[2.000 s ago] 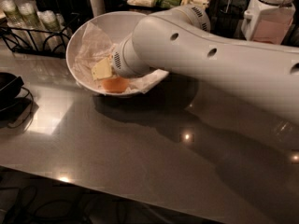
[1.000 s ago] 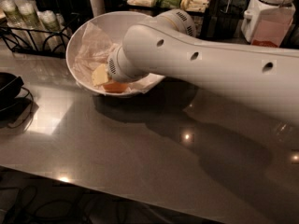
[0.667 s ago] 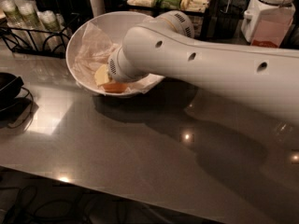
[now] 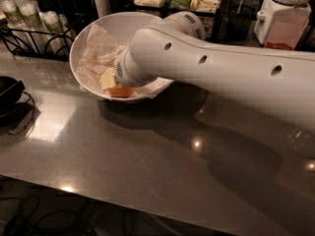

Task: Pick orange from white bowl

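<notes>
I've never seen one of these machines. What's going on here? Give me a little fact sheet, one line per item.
Bowl: white bowl, lined with paper, on the grey counter
Orange: orange lies at the bowl's front
Arm: white arm reaches in from the right
Tool: tool is down in the bowl beside the orange, mostly hidden by the arm
Nearby: black dish at the left edge; jar back right

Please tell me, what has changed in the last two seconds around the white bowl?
The arm slid slightly left and down, deeper into the white bowl, bringing its hand, mostly hidden behind the arm's end, low beside the orange. Whether the orange was taken hold of cannot be seen. The orange, bowl, crumpled paper and black dish stayed in place.
</notes>
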